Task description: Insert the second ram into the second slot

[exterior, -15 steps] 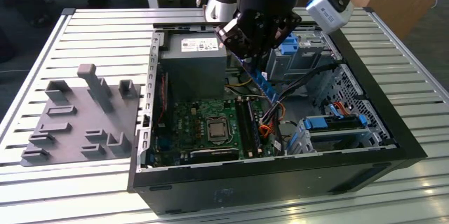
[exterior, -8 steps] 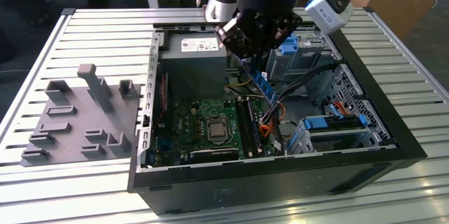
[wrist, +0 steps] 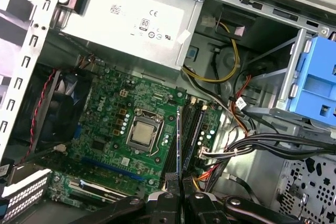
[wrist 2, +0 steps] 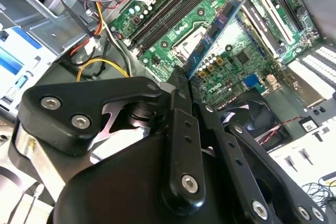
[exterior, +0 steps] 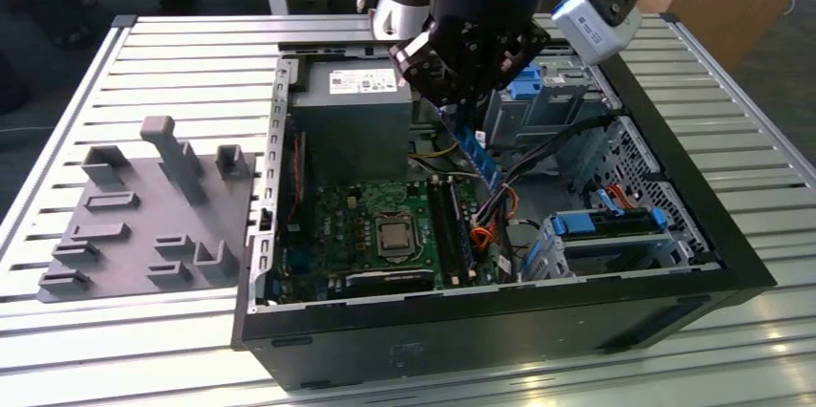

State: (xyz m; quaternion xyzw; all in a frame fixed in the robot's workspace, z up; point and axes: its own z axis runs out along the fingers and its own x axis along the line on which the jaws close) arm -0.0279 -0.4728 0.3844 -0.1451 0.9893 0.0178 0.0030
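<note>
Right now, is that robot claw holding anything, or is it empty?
The gripper: jaws closed on the thin, flat blue circuit-board stick, gripped by one end.

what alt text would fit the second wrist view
Black gripper in the foreground clamps one end of the second ram, a thin blue stick pointing out over the green motherboard. Long black memory slots and the processor socket show on the board beside it.
</note>
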